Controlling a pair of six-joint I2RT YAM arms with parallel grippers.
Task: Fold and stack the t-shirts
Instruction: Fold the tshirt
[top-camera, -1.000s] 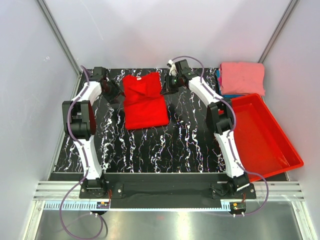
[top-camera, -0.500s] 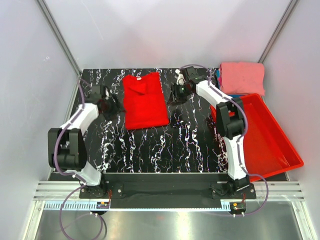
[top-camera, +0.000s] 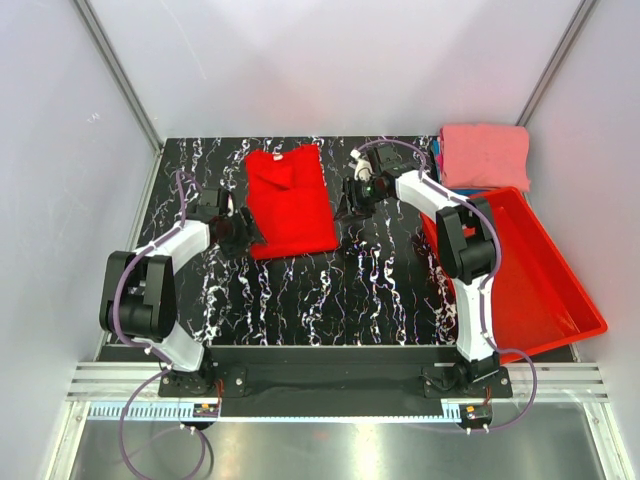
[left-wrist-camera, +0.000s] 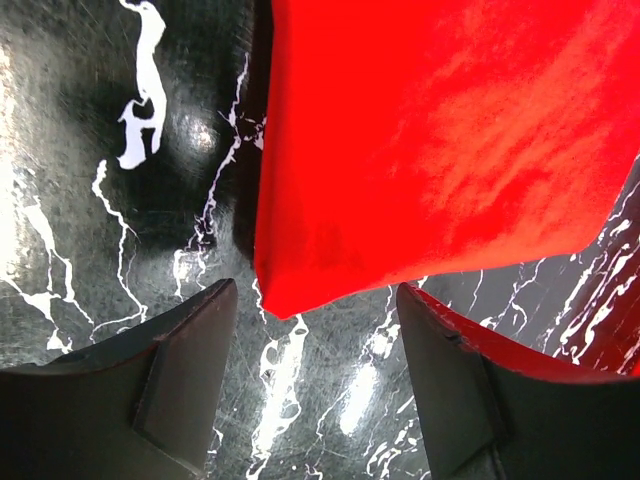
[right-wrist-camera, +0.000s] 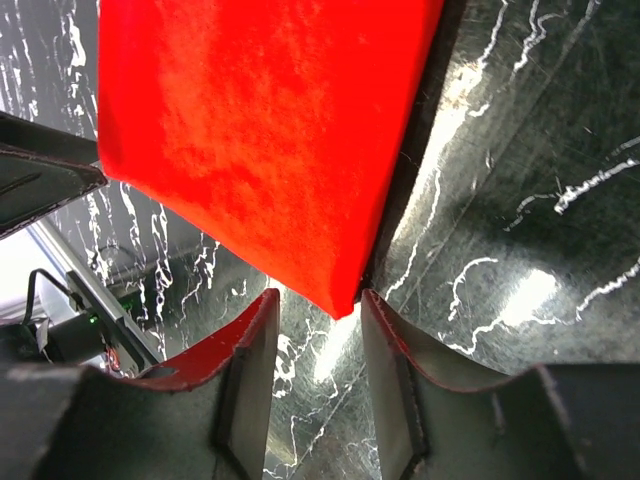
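A bright red t-shirt lies folded into a rectangle at the middle back of the table. My left gripper is open and empty, low over the table at the shirt's near left corner. In the left wrist view the shirt has that corner just ahead of the gripper. My right gripper is open at the shirt's right edge. In the right wrist view a corner of the shirt points into the narrow gap of the gripper. A salmon-pink t-shirt lies folded on blue cloth at the back right.
A rigid red plastic bin lies at the right, hanging over the table's right edge. The table top is black marble-patterned. Grey walls close in the back and sides.
Both grippers have moved from the shirt's far end toward the near side along its edges, the left one to the near left corner. The red shirt now lies flatter.
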